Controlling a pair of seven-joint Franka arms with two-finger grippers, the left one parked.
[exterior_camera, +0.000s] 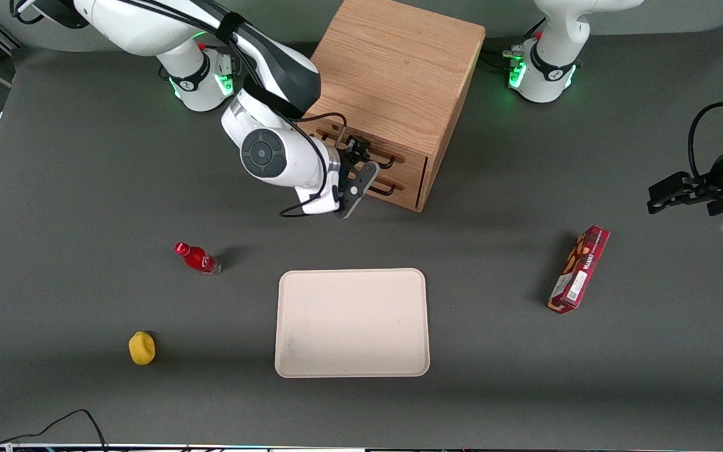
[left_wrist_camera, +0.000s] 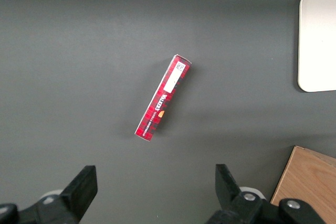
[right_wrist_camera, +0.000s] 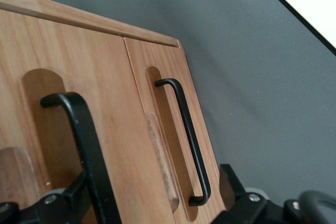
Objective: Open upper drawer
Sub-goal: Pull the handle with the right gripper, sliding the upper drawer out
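Observation:
The oak cabinet [exterior_camera: 393, 75] stands at the back of the table with its two drawer fronts toward the front camera. The upper drawer [exterior_camera: 410, 158] looks flush with the cabinet, and its black bar handle [exterior_camera: 391, 161] sits above the lower drawer's handle [exterior_camera: 386, 188]. My right gripper [exterior_camera: 361, 166] is right in front of these handles, fingers wide apart and holding nothing. In the right wrist view the gripper [right_wrist_camera: 152, 203] faces the fronts. The upper drawer [right_wrist_camera: 68, 51] handle [right_wrist_camera: 84, 140] runs close by one finger [right_wrist_camera: 58, 205]. The lower drawer [right_wrist_camera: 157, 61] handle [right_wrist_camera: 186, 135] lies between the fingers.
A cream tray [exterior_camera: 352, 323] lies nearer the front camera than the cabinet. A small red bottle [exterior_camera: 198, 258] and a yellow object [exterior_camera: 142, 348] lie toward the working arm's end. A red box [exterior_camera: 579, 270] lies toward the parked arm's end and shows in the left wrist view [left_wrist_camera: 163, 98].

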